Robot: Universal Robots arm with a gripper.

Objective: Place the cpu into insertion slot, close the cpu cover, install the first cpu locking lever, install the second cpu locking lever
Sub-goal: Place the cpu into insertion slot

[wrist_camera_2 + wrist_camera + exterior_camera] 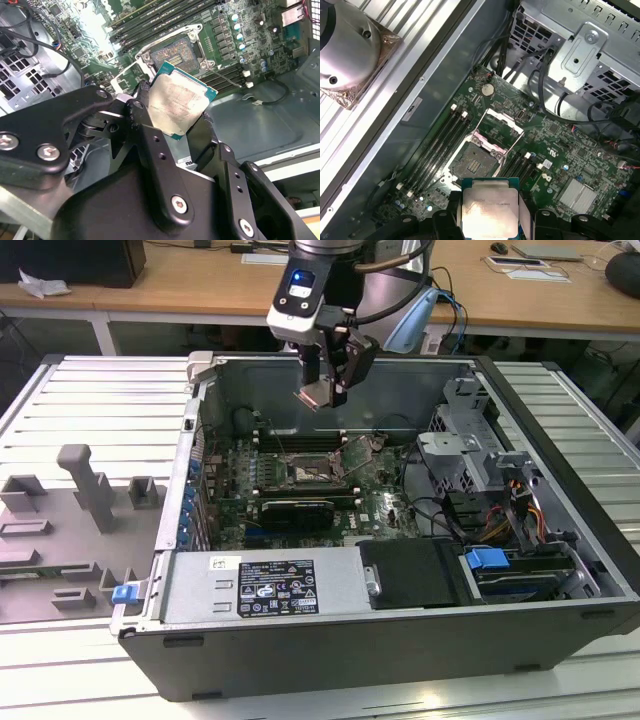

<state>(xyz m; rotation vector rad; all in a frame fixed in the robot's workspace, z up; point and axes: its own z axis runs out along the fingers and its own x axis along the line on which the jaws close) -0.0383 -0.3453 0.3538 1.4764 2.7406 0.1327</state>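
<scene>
**Silvery-beige chip carried above the open socket.**
Exterior view: the black two-fingered gripper point(322, 392) was clamped on the small flat silvery-beige square cpu point(314, 396), well above the square dark metal-rimmed insertion slot point(312, 468). First wrist view: the thin silvery window-framed cpu cover point(504, 121) stood raised, leaving the slot bare. Second wrist view: the cpu appeared turned relative to the slot's rim. A good placement probably required squaring its corners, levelling it, and using no force.

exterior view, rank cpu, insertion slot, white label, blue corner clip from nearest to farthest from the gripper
1. cpu, held in the gripper
2. insertion slot, on board below
3. white label, case's near side
4. blue corner clip, exterior view's left
</scene>
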